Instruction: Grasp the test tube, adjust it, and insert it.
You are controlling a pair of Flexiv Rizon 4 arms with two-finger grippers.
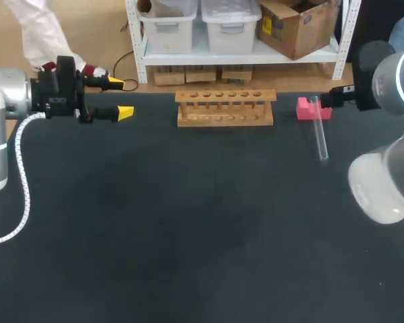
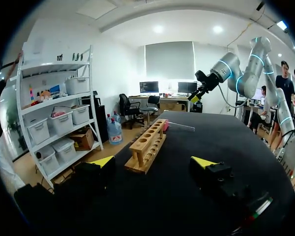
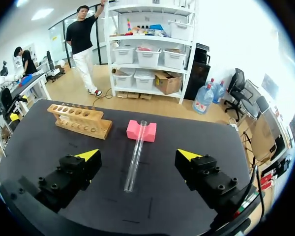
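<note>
Left jaws: apart, holding nothing, at far-left table [image 1: 188,235] edge.
Rack [image 1: 225,108]: wooden, mid-back, well apart from both arms.
Pink block [image 1: 304,108]: right of rack.
Test tube [image 1: 320,140]: lying, far end propped on block.
Right jaws: apart, over tube, not touching.

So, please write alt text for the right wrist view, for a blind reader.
A clear test tube lies on the black table, one end on a pink block, ahead of the right arm's open fingers. A wooden rack stands beside the block.
</note>
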